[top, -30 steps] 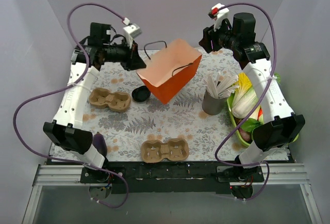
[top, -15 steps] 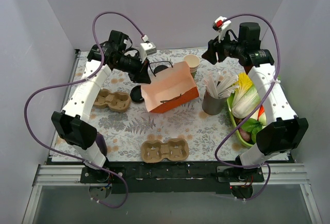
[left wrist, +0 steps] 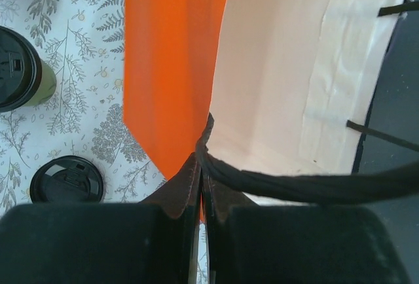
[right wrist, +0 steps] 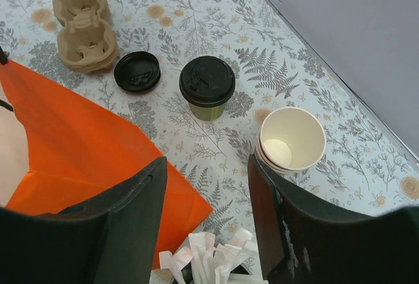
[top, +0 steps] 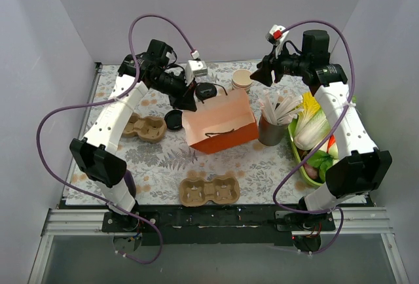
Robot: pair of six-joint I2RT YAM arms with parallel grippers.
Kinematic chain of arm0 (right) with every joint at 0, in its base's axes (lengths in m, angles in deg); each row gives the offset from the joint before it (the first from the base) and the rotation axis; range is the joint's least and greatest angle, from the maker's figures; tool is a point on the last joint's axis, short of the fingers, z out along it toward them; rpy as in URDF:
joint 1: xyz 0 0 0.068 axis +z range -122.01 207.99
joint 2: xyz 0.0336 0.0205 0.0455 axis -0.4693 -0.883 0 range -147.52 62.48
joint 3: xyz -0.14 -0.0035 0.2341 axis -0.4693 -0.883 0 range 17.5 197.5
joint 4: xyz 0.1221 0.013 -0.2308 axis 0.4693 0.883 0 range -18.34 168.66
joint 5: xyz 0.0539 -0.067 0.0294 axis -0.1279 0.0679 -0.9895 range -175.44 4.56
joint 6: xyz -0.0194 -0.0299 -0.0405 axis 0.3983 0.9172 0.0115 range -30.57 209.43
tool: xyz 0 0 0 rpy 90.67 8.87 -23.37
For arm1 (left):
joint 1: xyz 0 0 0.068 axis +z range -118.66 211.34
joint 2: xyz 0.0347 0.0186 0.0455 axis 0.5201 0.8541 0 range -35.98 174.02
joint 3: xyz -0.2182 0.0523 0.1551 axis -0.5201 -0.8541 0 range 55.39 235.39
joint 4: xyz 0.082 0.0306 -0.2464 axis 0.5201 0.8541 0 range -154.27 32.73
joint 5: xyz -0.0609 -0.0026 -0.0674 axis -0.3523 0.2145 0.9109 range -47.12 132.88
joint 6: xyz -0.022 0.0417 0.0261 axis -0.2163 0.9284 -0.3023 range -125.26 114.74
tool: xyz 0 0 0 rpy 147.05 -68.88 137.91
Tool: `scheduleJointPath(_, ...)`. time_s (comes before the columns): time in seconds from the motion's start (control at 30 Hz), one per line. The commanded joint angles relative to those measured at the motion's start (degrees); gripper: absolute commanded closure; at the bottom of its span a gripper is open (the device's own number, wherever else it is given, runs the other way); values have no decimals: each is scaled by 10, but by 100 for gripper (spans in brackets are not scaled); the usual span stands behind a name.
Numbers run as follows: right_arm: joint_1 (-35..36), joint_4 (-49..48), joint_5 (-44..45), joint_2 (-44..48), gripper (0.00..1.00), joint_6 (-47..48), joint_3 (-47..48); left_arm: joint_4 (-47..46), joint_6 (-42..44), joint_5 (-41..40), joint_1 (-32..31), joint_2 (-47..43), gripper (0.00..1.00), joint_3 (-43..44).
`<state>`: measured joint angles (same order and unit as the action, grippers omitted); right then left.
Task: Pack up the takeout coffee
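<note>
The desk (top: 163,159) has a pale top printed with grey fern leaves and small orange blossoms. Plain lilac-grey walls close it in on three sides: a back wall (top: 216,9), a left wall (top: 39,68) and a right wall (top: 393,55), all bare, evenly lit, with only soft shadows. Along the near edge runs a silver metal rail (top: 72,222), with a flat grey surface (top: 209,261) below it.

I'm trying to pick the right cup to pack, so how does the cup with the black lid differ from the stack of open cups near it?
The takeout coffee is a single green cup closed by a black lid; the stack of cups is several nested, cream inside and lidless. Both stand upright on the table, apart.
</note>
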<state>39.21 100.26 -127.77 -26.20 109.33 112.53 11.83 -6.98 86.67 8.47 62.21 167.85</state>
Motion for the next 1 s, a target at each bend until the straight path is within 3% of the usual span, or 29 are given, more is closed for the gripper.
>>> scheduleJointPath(0.0,-1,12,-46,29,40,40,24,29,39,-9,-11,2,100,2)
scheduleJointPath(0.13,6,43,-114,32,38,77,28,28,49,-33,-24,10,100,-16)
scheduleJointPath(0.33,43,181,-159,2,37,195,82,25,51,-60,-34,27,100,-4)
scheduleJointPath(0.5,107,241,-86,-17,36,307,106,10,53,-60,-35,19,100,-6)
scheduleJointPath(0.63,150,257,-39,-39,37,345,126,-3,58,-69,-37,4,100,-27)
scheduleJointPath(0.97,165,326,0,-86,47,410,170,-59,50,-82,-39,-39,100,-56)
